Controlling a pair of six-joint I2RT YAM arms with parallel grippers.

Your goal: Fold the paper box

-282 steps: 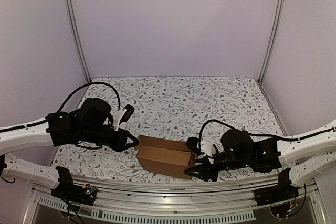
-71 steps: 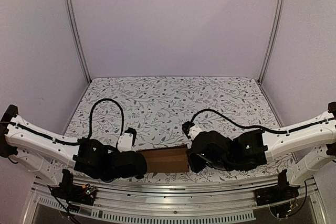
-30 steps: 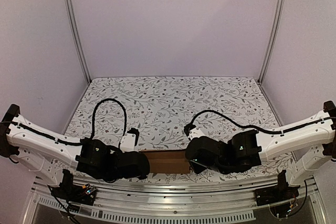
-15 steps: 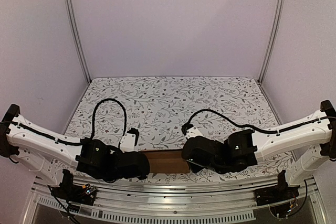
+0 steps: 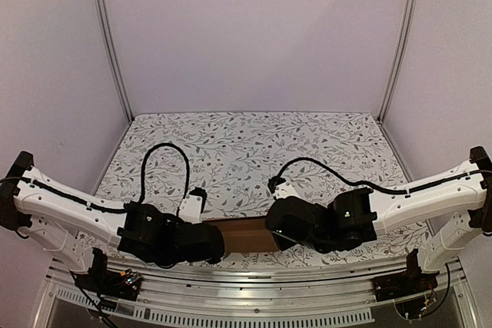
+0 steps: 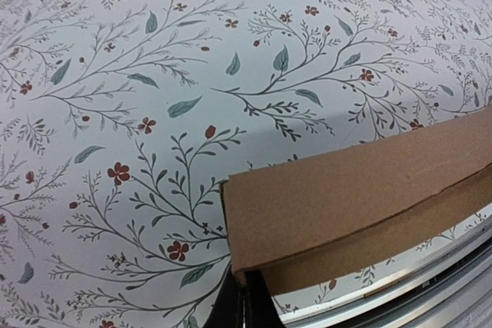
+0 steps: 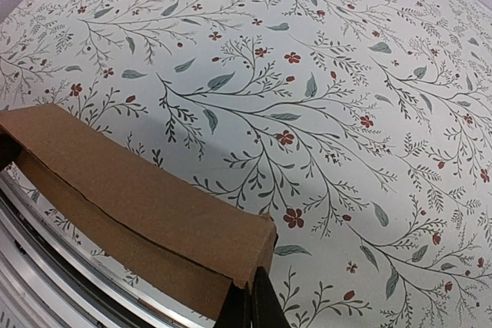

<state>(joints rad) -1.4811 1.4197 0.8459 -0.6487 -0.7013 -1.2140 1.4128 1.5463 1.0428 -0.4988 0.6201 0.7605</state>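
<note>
Near the front edge of the table, the paper box [image 5: 244, 236] lies as a plain brown oblong carton. Its long side runs left to right, roughly parallel to the metal rail [image 5: 254, 297] just in front of it. The overhead camera shows the carton between the two black wrists, one at each short end. The wrist cameras show its top face and front face meeting along a crisp fold, with no print on the cardboard. The left gripper [image 6: 244, 309] sits at the lower corner of the box's left end with its fingers pressed together. The right gripper [image 7: 250, 309] is at the lower corner of the right end, its fingers also pressed together. Each pair of fingertips touches the cardboard, but the pictures do not show whether an edge of it is caught between them. From above, both sets of fingers are hidden under the wrists. The left arm [image 5: 69, 205] and right arm [image 5: 430, 193], white with black joints, reach in low from the sides. A black cable [image 5: 165, 163] loops above the left wrist, and a second cable [image 5: 323, 167] arcs over the right one. A tablecloth [image 5: 254, 144] printed with leaves, thin branches and small red flowers covers the surface beneath and beyond the box. Pale walls [image 5: 254, 36] and two metal posts [image 5: 108, 36] close off the back of the scene.
</note>
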